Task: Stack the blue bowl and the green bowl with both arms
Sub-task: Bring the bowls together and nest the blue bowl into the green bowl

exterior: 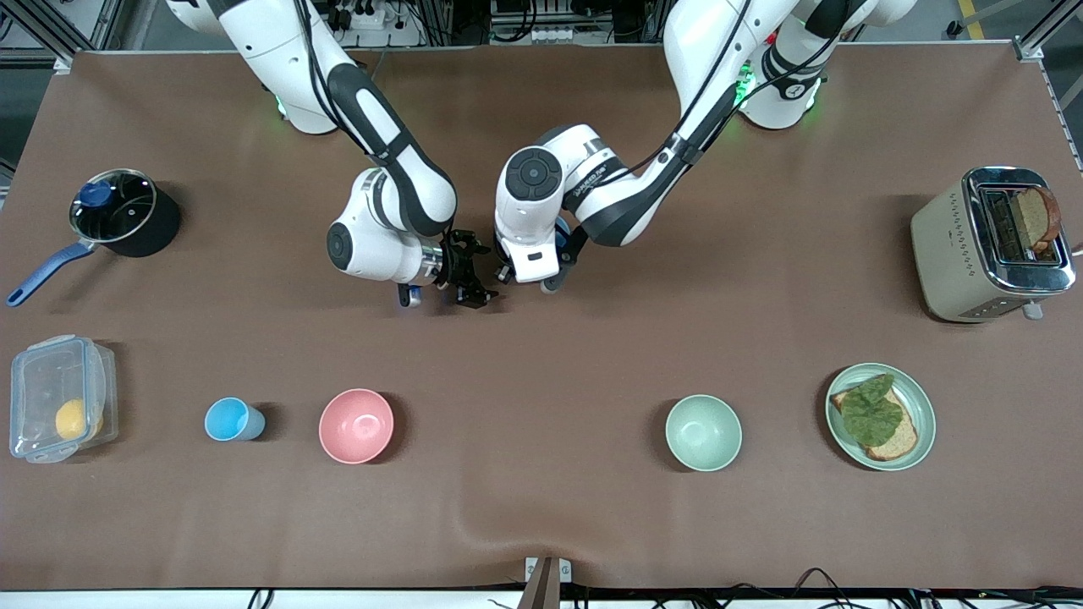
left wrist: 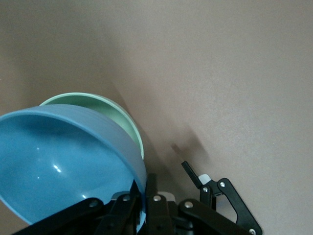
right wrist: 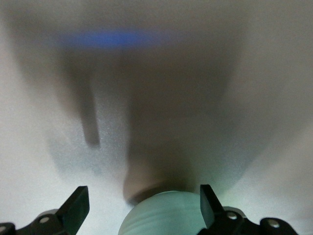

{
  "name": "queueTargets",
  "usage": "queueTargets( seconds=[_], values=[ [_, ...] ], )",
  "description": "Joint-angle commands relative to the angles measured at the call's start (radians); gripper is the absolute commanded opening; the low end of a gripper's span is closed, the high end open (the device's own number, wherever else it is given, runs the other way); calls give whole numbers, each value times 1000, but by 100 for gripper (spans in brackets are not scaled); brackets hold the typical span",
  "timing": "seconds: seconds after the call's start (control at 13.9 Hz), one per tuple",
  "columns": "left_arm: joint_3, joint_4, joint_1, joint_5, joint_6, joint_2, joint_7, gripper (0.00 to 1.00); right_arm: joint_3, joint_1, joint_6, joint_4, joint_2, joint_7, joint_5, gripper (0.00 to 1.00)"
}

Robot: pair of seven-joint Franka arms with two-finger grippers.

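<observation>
At the front view's centre the left claw (left wrist: pixel 146 215) grips the blue bowl's (left wrist: pixel 58 166) rim, tilted against the green bowl (left wrist: pixel 120 115); the right claw (right wrist: pixel 142 205) stands spread over the green bowl's outer wall.

Glossy blue bowl (left wrist: pixel 58 161), matte brown tabletop (exterior: pixel 541 507), shiny chrome-topped toaster (exterior: pixel 990 245), clear plastic box (exterior: pixel 59 397).

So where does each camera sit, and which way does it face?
Front view: high across the table, facing left arm and right arm.
Left wrist view: past left jaws clamping the blue bowl, green bowl beside it.
Right wrist view: between open right jaws at the green bowl.
Both wrist views share the green bowl.
</observation>
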Motion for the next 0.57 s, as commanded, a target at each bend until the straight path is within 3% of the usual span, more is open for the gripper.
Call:
queueTargets(
  seconds=[0.0, 0.07, 0.14, 0.5],
  values=[
    [5, 4, -14, 31, 7, 11, -17, 25, 2, 3, 13, -1, -2, -18, 35, 100],
    [5, 4, -14, 31, 5, 11, -11, 76, 2, 3, 13, -1, -2, -18, 35, 100],
    [5, 3, -17, 33, 7, 11, -9, 100, 2, 3, 13, -1, -2, -18, 35, 100],
    [7, 0, -25, 77, -5, -7, -5, 100, 2, 2, 11, -1, -2, -18, 35, 100]
  ],
)
